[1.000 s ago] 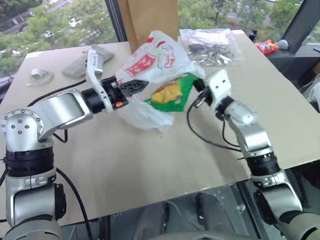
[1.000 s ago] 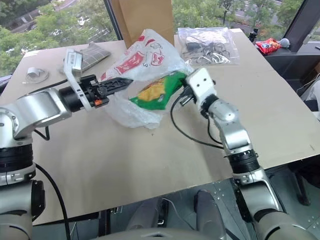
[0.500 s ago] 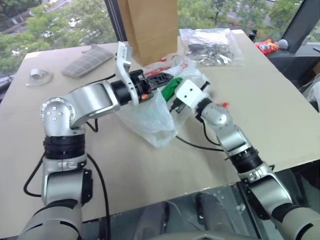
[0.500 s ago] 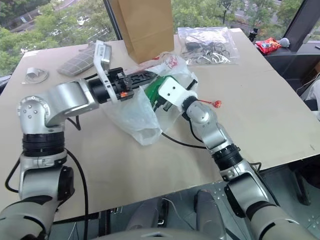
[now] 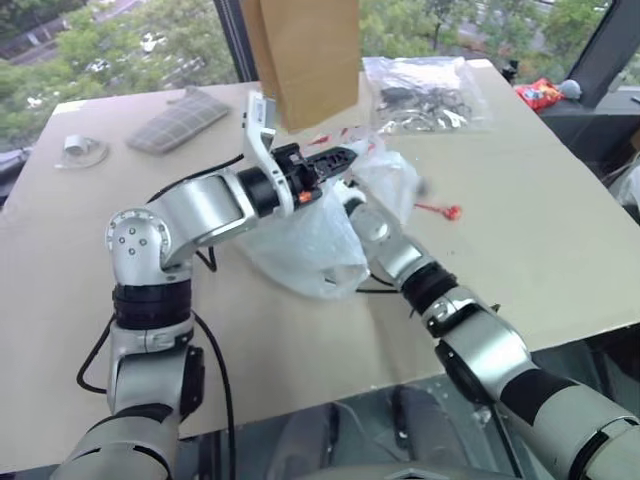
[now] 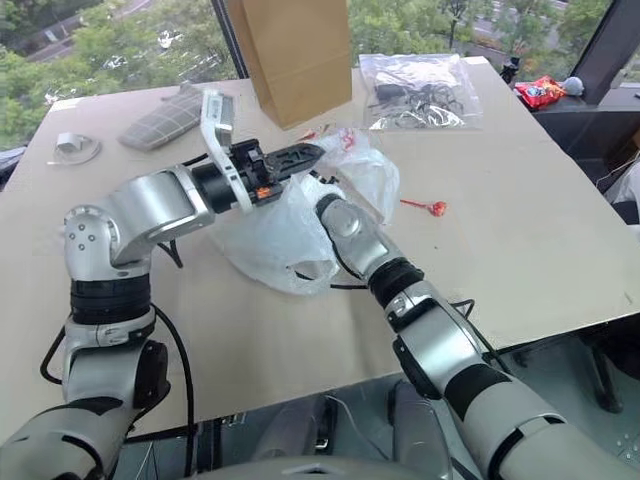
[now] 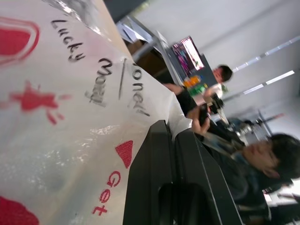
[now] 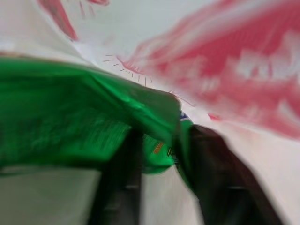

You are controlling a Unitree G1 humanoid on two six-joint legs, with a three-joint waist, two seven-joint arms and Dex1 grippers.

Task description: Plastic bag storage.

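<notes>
The plastic bag (image 7: 70, 117) carries the only words that can be read, seen close up from the left wrist view. Across its thin white surface, dark handwritten-style lettering spells "Lucky", then a second word that looks like "Money", then a third word ending in an exclamation mark that cannot be made out fully. Nearer the black fingers (image 7: 154, 187), red printed letters read "Get", just beside a small solid red triangle. Other red marks on the bag are shapes and splashes, not letters. A screen (image 7: 187, 51) in the background shows bright colours, but nothing on it is legible.
</notes>
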